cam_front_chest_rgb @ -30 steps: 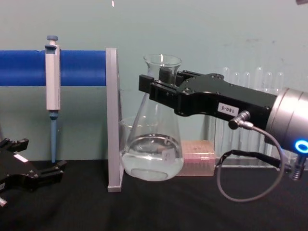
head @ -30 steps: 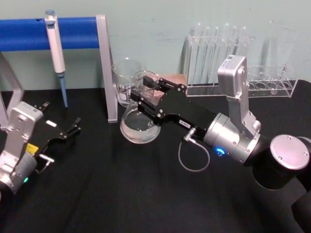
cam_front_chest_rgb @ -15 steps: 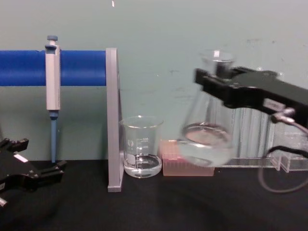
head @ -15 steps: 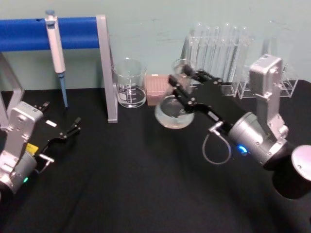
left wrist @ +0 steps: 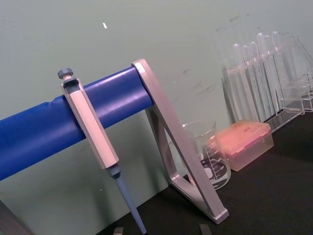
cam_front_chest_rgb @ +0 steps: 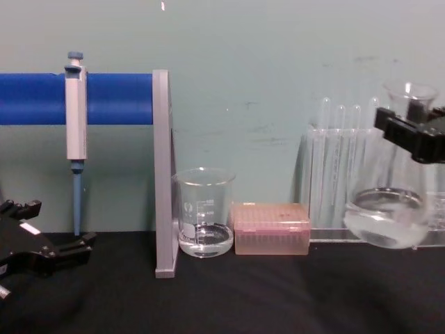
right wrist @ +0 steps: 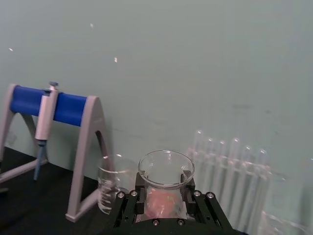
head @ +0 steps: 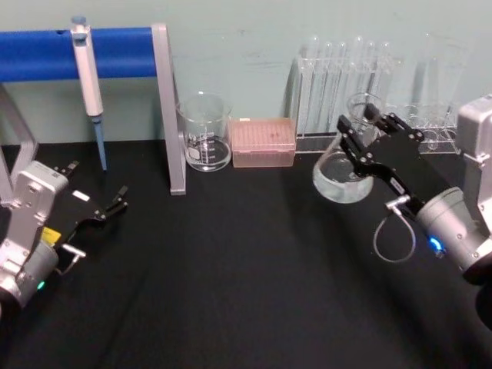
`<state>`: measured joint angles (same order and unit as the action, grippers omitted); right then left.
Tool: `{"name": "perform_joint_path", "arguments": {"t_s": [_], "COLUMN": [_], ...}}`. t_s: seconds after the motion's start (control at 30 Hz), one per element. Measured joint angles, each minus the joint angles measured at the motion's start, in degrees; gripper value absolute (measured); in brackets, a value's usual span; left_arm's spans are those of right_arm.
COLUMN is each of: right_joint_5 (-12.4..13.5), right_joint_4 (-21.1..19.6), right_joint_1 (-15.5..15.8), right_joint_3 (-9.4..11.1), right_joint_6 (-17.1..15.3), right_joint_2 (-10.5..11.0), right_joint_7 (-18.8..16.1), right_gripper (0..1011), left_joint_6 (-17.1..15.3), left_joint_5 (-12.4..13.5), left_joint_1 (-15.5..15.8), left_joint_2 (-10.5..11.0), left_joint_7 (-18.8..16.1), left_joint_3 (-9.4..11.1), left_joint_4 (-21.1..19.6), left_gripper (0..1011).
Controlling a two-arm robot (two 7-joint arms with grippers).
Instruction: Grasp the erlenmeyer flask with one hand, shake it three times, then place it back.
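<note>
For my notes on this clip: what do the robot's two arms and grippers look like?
The right gripper is black and two-fingered, on a silver cylindrical wrist with a blue light, a looping grey cable and a silver box-shaped housing. The left gripper is black with thin fingers and a small white label, on a silver mount bearing a yellow sticker and a green light.

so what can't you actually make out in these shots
Right wrist view: the body and liquid of the erlenmeyer flask, hidden behind the right end effector gripping its neck.
Chest view: most of the right end effector, cut by the right edge; the left end effector, cut by the left edge.
Head view: the graduations on the beaker, too small to read.
</note>
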<state>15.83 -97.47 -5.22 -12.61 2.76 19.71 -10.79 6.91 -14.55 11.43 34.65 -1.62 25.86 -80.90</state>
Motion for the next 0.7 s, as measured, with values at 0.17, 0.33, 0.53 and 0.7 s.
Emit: {"name": "perform_joint_path", "arguments": {"t_s": [0.17, 0.33, 0.53, 0.7], "right_joint_5": [-0.27, -0.02, 2.11, 3.94], "right_joint_4": [-0.09, 0.83, 3.55, 6.03], "right_joint_1": [0.34, -0.62, -3.59, -6.55], "right_joint_3": [0.81, 0.45, -2.33, -5.78], "right_joint_6": [-0.30, -0.30, -0.11, 0.40], "right_joint_2": [-0.20, -0.75, -1.30, -1.38], "right_joint_7": [-0.30, -2.91, -9.30, -14.31], "right_gripper": [449, 449, 449, 449], "left_joint_6": [0.00, 0.00, 0.00, 0.00], "left_joint_5": [0.00, 0.00, 0.00, 0.00], "left_joint_1": [0.00, 0.00, 0.00, 0.00], "left_joint_2": [0.00, 0.00, 0.00, 0.00], "left_joint_7": [0.00, 0.00, 0.00, 0.00], "left_joint_3": [0.00, 0.00, 0.00, 0.00], "left_joint_4": [0.00, 0.00, 0.00, 0.00], "left_gripper": [1001, 1001, 1001, 1001]}}
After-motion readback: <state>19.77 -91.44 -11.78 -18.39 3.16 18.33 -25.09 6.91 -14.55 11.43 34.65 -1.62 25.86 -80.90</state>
